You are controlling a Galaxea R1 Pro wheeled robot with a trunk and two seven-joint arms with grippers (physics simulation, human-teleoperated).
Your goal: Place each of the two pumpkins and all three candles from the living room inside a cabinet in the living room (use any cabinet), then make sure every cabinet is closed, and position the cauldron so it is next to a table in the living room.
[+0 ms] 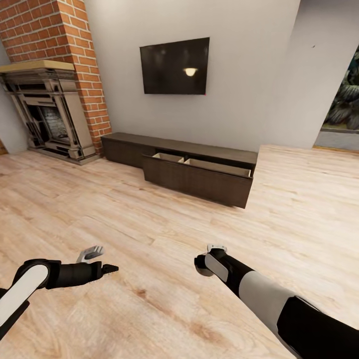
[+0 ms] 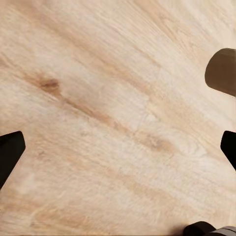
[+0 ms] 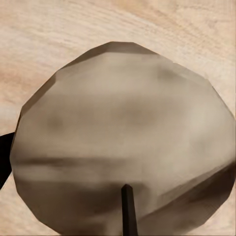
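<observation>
My right gripper (image 1: 208, 259) is shut on a beige-grey candle (image 3: 123, 137) and holds it low over the plank floor; its flat top and dark wick face the right wrist camera. The candle (image 2: 223, 71) also edges into the left wrist view. My left gripper (image 1: 102, 260) hangs open over bare floor with nothing between its fingers (image 2: 10, 152). Ahead stands the long dark-brown cabinet (image 1: 149, 144) against the wall, with one wide front section (image 1: 199, 182) pulled out and pale wood compartments showing inside. The pumpkins, cauldron and table are out of view.
A red-brick fireplace (image 1: 50, 109) stands at the far left, and a black TV (image 1: 174, 66) hangs above the cabinet. An opening (image 1: 344, 109) in the wall lies at the far right. Light wood floor (image 1: 149, 219) stretches between me and the cabinet.
</observation>
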